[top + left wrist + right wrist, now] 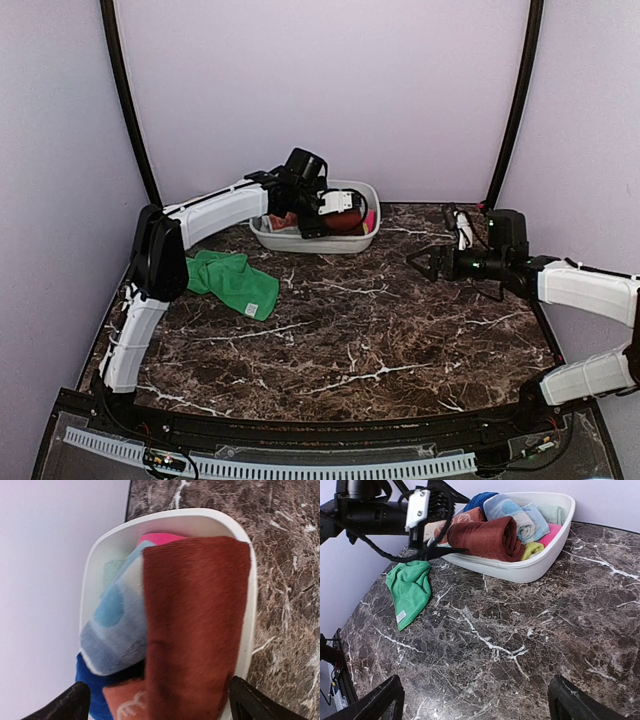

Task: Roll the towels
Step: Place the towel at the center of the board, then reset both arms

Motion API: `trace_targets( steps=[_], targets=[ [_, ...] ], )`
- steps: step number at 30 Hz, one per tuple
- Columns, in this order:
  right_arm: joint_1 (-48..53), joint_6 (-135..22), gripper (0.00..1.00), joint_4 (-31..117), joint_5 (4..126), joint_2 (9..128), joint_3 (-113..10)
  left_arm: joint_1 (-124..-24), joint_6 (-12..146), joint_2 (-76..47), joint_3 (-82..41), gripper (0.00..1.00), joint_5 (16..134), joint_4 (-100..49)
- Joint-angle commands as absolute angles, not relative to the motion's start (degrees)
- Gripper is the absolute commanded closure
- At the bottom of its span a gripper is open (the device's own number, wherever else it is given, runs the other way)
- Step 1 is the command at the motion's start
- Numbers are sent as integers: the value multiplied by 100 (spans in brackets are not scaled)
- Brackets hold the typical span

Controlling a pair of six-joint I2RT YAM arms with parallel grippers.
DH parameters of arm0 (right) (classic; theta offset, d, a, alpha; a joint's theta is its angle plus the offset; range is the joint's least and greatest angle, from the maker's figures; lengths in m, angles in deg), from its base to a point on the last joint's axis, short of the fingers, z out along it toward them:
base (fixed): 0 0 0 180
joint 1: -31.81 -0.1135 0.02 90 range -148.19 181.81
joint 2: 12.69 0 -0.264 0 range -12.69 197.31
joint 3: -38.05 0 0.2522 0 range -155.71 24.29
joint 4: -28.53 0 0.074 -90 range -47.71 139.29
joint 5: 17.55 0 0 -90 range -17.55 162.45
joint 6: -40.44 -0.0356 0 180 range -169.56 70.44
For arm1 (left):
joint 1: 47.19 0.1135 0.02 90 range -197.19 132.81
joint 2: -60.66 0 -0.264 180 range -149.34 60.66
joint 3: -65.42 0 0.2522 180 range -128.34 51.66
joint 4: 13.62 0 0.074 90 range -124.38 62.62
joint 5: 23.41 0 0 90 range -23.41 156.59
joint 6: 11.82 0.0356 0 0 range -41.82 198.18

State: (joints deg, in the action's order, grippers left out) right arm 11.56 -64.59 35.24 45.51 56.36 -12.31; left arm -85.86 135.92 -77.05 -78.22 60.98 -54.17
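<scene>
While left end effector [160, 702] and right end effector [477, 700] gape empty | green towel [233, 282] crumpled, left | advise: flatten, roll tight.

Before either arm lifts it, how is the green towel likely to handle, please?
The green towel lies crumpled, so it would probably droop limply from a pinch. It looks thin, likely light. Pushed, it would probably bunch rather than slide.

- Can see only a corner of the orange towel [125, 702]: rest lies under the rust-brown towel [195, 630] or is cut off by the left wrist view's bottom edge.
- Cannot read the white tag [400, 616] on the green towel [410, 587]: too small.
- Cannot see much of the basin [322, 244] from the top view: blocked by the left gripper [312, 205].
</scene>
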Motion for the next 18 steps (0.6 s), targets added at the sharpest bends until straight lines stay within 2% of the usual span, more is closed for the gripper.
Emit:
trace_targets(
  steps=[1,6,10,14,18],
  targets=[
    [1224,-6249,0,3804,5359,5587,-1548,-8288,13012,-6464,-7676,1,5523,-5298],
    [1418,-6310,0,4070,6871,5395,-1490,-7084,11316,-5219,-6653,1,6009,-5690],
    [1591,-6386,0,3927,8108,5084,-1122,-5817,10300,-3722,-3853,1,7002,-4995],
    [1719,-6446,0,3518,9026,4616,-601,-4544,9518,-2222,-779,1,8034,-2881],
    [1788,-6584,0,3123,10658,4388,-131,-4349,9081,-1722,1113,1,8175,-1638]
  ],
)
